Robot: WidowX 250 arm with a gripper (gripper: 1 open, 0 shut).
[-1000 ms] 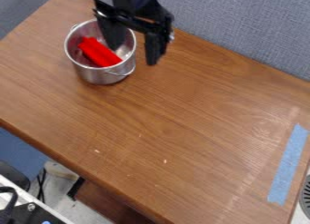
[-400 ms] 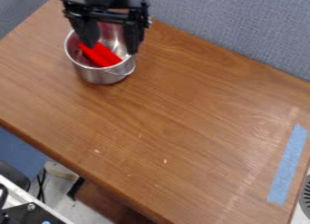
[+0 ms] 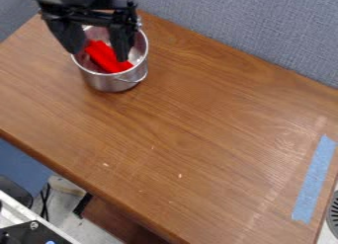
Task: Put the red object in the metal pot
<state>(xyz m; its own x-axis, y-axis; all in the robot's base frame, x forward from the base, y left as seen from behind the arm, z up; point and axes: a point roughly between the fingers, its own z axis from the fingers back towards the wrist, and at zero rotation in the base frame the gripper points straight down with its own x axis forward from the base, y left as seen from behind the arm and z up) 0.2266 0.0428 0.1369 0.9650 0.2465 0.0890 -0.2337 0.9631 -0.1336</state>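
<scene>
While the gripper [image 3: 87, 42] hangs over the pot's far-left rim, jaws spread wide and empty, the red object [image 3: 106, 58] lies just below and right of it inside the metal pot [image 3: 111, 78]. Long axis slants diagonally. Bright red, blocky, resting on the pot floor.

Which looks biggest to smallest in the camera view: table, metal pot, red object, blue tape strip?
1. Table
2. Metal pot
3. Blue tape strip
4. Red object, even allowing for the part the gripper hides.
</scene>
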